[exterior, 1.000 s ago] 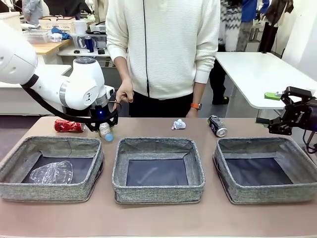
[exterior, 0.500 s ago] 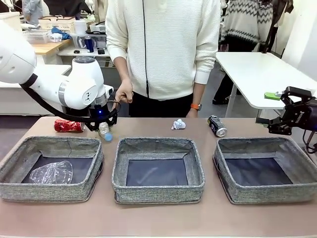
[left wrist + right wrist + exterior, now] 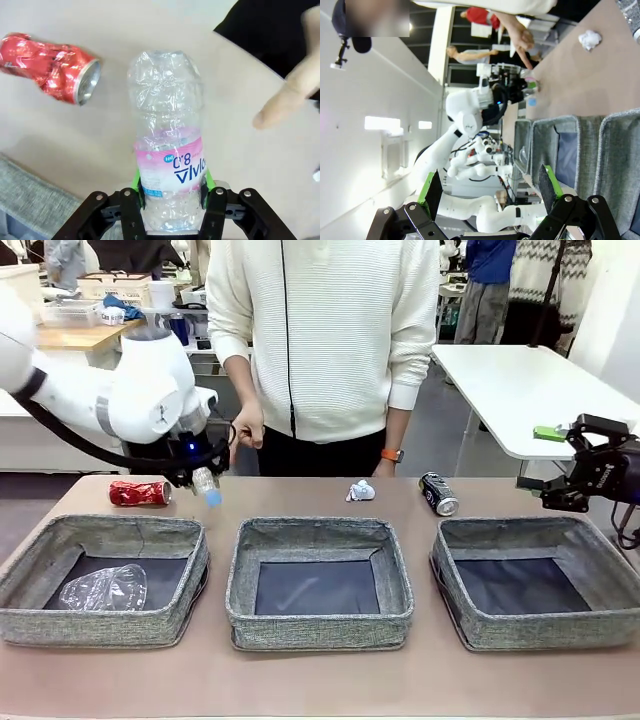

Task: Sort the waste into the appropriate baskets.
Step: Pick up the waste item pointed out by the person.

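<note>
My left gripper is shut on a clear bottle with a pink label and holds it above the table's far left. The bottle's blue cap points down toward the left basket's far rim. A crushed red soda can lies just left of the bottle. The white paper wad and the black soda can lie behind the middle and right baskets. My right gripper hangs open at the far right, above the right basket, with nothing between its fingers.
Three grey baskets stand in a row: left, middle and right. A crushed clear plastic cup lies in the left one. A person stands at the far side, one hand close to my left gripper.
My left arm has lifted the bottle up and a little to the left, away from the table. The right arm has stayed still.
</note>
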{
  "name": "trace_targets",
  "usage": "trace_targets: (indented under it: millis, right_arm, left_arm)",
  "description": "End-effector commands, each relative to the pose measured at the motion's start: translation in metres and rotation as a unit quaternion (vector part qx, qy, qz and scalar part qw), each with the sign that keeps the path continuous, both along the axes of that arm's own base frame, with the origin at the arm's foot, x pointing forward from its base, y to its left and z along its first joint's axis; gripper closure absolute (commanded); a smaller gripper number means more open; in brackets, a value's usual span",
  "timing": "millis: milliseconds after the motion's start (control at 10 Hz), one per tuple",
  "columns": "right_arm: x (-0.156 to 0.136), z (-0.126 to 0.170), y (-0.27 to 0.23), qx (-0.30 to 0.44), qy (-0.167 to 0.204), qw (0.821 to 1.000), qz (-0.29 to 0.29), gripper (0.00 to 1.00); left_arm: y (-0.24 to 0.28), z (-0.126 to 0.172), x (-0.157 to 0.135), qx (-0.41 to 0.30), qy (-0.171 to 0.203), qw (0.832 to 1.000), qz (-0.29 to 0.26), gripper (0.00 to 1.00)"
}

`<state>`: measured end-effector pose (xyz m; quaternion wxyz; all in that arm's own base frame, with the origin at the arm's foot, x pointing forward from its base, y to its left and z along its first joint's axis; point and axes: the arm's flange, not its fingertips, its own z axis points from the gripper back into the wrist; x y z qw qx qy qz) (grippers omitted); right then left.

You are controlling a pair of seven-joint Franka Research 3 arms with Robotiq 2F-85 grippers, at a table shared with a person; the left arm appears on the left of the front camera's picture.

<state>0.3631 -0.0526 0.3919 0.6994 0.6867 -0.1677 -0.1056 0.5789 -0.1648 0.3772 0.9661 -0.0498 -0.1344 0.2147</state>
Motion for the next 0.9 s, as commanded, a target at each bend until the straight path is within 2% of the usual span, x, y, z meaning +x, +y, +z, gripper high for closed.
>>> trace_targets:
  millis: [0,100,200,400,500,600,700,800]
  right_arm:
    - [0.0,0.005,0.0,0.009,0.007,1.0,-0.003,0.0]
    - [0.0,0.005,0.0,0.009,0.007,1.0,-0.003,0.0]
    - [0.0,0.005,0.0,0.009,0.007,1.0,-0.003,0.0]
    - [0.0,0.005,0.0,0.009,0.007,1.0,-0.003,0.0]
    - [0.0,0.005,0.0,0.009,0.007,1.0,-0.003,0.0]
    - [0.0,0.005,0.0,0.009,0.007,1.0,-0.003,0.0]
    - [0.0,0.005,0.0,0.009,0.007,1.0,-0.003,0.0]
    - [0.0,0.005,0.0,0.009,0.007,1.0,-0.003,0.0]
  left_arm:
    - [0.017,0.046,-0.044,0.006,-0.016,1.0,0.001,0.53]
    - [0.021,0.073,-0.065,-0.01,-0.017,1.0,-0.021,0.53]
    - [0.025,0.101,-0.099,-0.032,-0.011,0.998,-0.056,0.53]
    - [0.02,0.132,-0.185,-0.07,0.033,0.985,-0.154,0.53]
    - [0.012,0.135,-0.232,-0.079,0.044,0.978,-0.188,0.53]
    - [0.002,0.127,-0.282,-0.056,0.015,0.978,-0.202,0.53]
    - [-0.001,0.122,-0.306,-0.037,0.019,0.967,-0.251,0.53]
    - [0.0,0.122,-0.304,-0.064,-0.006,0.972,-0.226,0.53]
